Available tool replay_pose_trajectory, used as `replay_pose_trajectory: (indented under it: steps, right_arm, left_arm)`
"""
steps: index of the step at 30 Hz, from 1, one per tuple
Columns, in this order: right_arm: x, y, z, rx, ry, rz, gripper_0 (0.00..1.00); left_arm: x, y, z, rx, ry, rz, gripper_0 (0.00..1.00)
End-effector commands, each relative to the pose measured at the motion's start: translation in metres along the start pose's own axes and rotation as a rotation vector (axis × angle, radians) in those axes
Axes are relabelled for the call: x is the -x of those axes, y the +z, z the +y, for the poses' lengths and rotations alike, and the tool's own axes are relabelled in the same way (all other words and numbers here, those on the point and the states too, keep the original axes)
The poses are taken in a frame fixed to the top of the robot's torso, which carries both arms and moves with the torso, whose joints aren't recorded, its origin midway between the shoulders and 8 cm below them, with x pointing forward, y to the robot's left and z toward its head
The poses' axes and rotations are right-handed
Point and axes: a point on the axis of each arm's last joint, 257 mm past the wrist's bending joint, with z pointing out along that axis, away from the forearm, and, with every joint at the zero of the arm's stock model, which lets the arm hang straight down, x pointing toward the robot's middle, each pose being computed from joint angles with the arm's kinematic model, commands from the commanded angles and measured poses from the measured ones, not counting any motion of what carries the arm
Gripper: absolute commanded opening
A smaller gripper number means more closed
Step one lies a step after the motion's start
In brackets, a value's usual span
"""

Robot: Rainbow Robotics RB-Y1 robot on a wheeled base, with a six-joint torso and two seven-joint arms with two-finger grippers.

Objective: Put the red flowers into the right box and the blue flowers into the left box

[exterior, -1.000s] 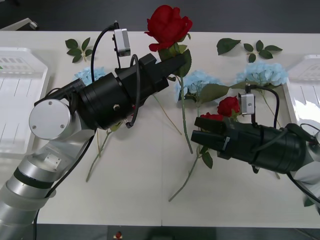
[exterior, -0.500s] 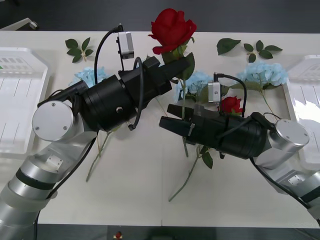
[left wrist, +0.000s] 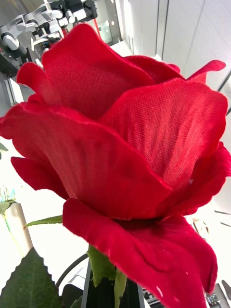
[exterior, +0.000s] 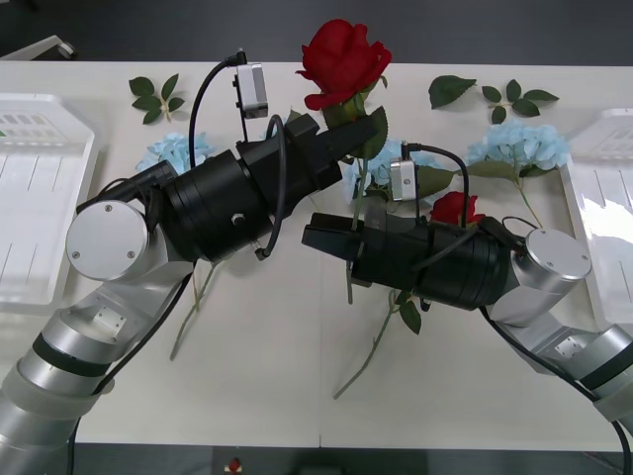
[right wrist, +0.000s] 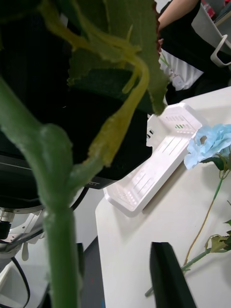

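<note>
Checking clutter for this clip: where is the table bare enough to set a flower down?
Bare white table runs along the near edge, below both black arms. Bare too: the strip between the ribbed white left tray and the left arm. Crowded: the far middle, with pale blue flower heads, loose green leaf sprigs and red roses.

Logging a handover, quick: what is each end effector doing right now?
Left end effector: closed on the raised red rose, just below the bloom.
Right end effector: open, fingers either side of that rose's stem.
</note>
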Motion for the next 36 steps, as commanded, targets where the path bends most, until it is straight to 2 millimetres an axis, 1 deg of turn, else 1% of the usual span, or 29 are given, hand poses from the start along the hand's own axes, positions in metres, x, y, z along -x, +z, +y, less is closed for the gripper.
replay_pose_trajectory:
  steps: [1,5,6,7,8,9,10,12,14,19,20,21,22,23,25,26,27,28,29,31,32,34,35,36]
  right_arm:
    - [0.008,-0.006,-0.001,-0.007,-0.043,0.011,0.00]
    - [0.008,-0.010,-0.004,-0.017,-0.048,0.018,0.00]
    - [0.007,-0.010,-0.005,-0.019,-0.046,0.018,0.00]
    - [0.008,-0.011,-0.005,-0.020,-0.048,0.020,0.00]
    - [0.007,-0.012,-0.005,-0.022,-0.050,0.023,0.00]
    - [0.007,-0.012,-0.006,-0.023,-0.050,0.023,0.00]
    - [0.007,-0.013,-0.006,-0.024,-0.051,0.025,0.00]
    - [0.007,-0.014,-0.007,-0.026,-0.053,0.027,0.00]
    - [0.007,-0.014,-0.008,-0.029,-0.051,0.027,0.00]
    - [0.008,-0.018,-0.011,-0.038,-0.072,0.046,0.00]
    - [0.009,-0.022,-0.014,-0.045,-0.084,0.058,0.00]
    - [0.011,-0.024,-0.015,-0.049,-0.091,0.064,0.00]
    - [0.013,-0.028,-0.019,-0.061,-0.106,0.078,0.00]
    - [0.015,-0.032,-0.021,-0.066,-0.120,0.092,0.00]
    - [0.021,-0.042,-0.031,-0.095,-0.190,0.142,0.00]
    - [0.027,-0.054,-0.041,-0.125,-0.260,0.202,0.00]
    - [0.031,-0.063,-0.050,-0.153,-0.310,0.243,0.00]
    - [0.033,-0.069,-0.055,-0.168,-0.336,0.267,0.00]
    - [0.041,-0.088,-0.067,-0.212,-0.388,0.332,0.00]
    - [0.051,-0.116,-0.080,-0.279,-0.380,0.403,0.00]
    - [0.053,-0.123,-0.083,-0.299,-0.363,0.418,0.00]
    - [0.064,-0.155,-0.097,-0.389,-0.337,0.480,0.00]
    - [0.067,-0.166,-0.101,-0.415,-0.333,0.496,0.00]
    - [0.072,-0.184,-0.108,-0.464,-0.333,0.526,0.00]
  left_arm:
    - [0.006,0.009,-0.017,-0.035,-0.025,0.004,0.00]
    - [0.006,0.008,-0.015,-0.030,-0.020,0.007,0.01]
    - [0.007,0.007,-0.014,-0.027,-0.018,0.009,0.17]
    - [0.006,0.006,-0.013,-0.025,-0.016,0.012,0.29]
    - [0.007,0.004,-0.011,-0.019,-0.010,0.015,0.53]
    - [0.007,0.003,-0.011,-0.017,-0.010,0.018,0.60]
    - [0.008,0.001,-0.010,-0.015,-0.013,0.021,0.71]
    - [0.008,-0.004,-0.009,-0.016,-0.026,0.032,0.79]
    - [0.008,-0.010,-0.009,-0.018,-0.034,0.045,0.82]
    - [0.009,-0.031,-0.010,-0.009,-0.043,0.077,0.82]
    - [0.009,-0.042,-0.009,0.002,-0.047,0.090,0.82]
    - [0.009,-0.046,-0.009,0.006,-0.049,0.096,0.82]
    - [0.008,-0.057,-0.008,0.016,-0.048,0.116,0.82]
    - [0.009,-0.063,-0.007,0.023,-0.044,0.130,0.82]
    - [0.010,-0.081,-0.001,0.048,-0.019,0.178,0.82]
    - [0.013,-0.099,0.006,0.081,0.011,0.224,0.82]
    - [0.014,-0.109,0.010,0.098,0.026,0.255,0.82]
    - [0.015,-0.115,0.012,0.107,0.034,0.271,0.82]
    - [0.018,-0.131,0.016,0.124,0.043,0.319,0.82]
    - [0.022,-0.154,0.023,0.146,0.044,0.381,0.82]
    - [0.024,-0.162,0.026,0.155,0.042,0.396,0.82]
    - [0.035,-0.192,0.039,0.207,0.047,0.449,0.82]
    - [0.037,-0.199,0.044,0.224,0.048,0.458,0.82]
    - [0.043,-0.214,0.054,0.264,0.055,0.474,0.82]
